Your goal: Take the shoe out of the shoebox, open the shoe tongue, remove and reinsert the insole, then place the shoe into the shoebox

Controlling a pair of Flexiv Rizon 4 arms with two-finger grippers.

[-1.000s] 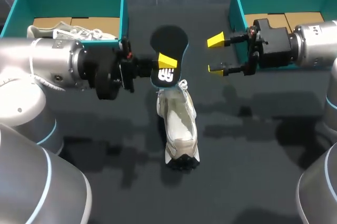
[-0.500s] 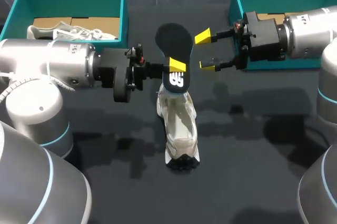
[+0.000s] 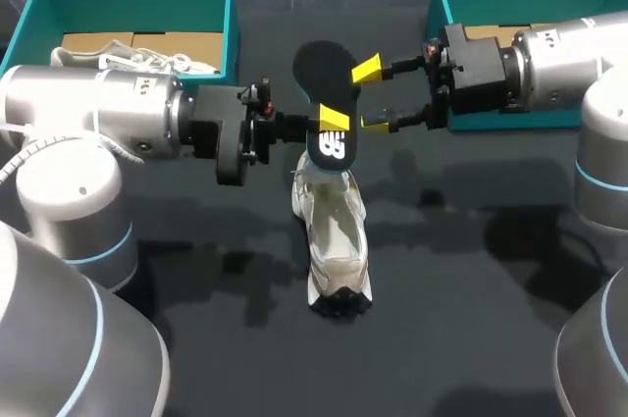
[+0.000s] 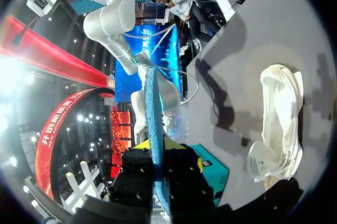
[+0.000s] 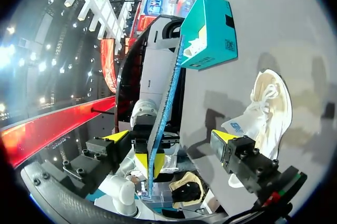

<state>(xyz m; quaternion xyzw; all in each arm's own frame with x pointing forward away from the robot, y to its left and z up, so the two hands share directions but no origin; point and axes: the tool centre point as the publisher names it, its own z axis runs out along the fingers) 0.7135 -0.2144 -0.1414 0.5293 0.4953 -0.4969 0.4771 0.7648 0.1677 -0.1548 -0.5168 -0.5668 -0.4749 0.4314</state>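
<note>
1. At the table's middle, a flat black foam insole [image 3: 327,93] with a white mark at its lower end is held roughly flat above the surface, its length running roughly from 12 to 6 o'clock.
2. From the left wrist, the insole [image 4: 151,108] appears edge-on as a thin blue-green strip reaching straight ahead from between the fingers.
3. Its marked end is clamped in the left gripper [image 3: 332,128], which comes in from 9 o'clock with both yellow tips pressed against the insole's two faces.
4. The right gripper [image 3: 370,95] comes in from 3 o'clock with its fingers spread wide, one tip towards 12 and one towards 6, just beside the insole's 3 o'clock edge.
5. From the right wrist, the insole [image 5: 167,113] is between the spread fingers [image 5: 117,136] without either visibly touching it.
6. Just at 6 o'clock of the insole, a cream mesh low-top shoe [image 3: 334,235] lies on the dark table [image 3: 471,319], its dark-soled end pointing to 6 o'clock.
7. Whether the insole's end touches the shoe cannot be told.
8. A teal cardboard shoebox [image 3: 232,25] sits open at 10 o'clock with a second cream shoe [image 3: 132,59] inside.
9. Another teal open shoebox [image 3: 437,5] sits at 2 o'clock, partly behind the right arm.
</note>
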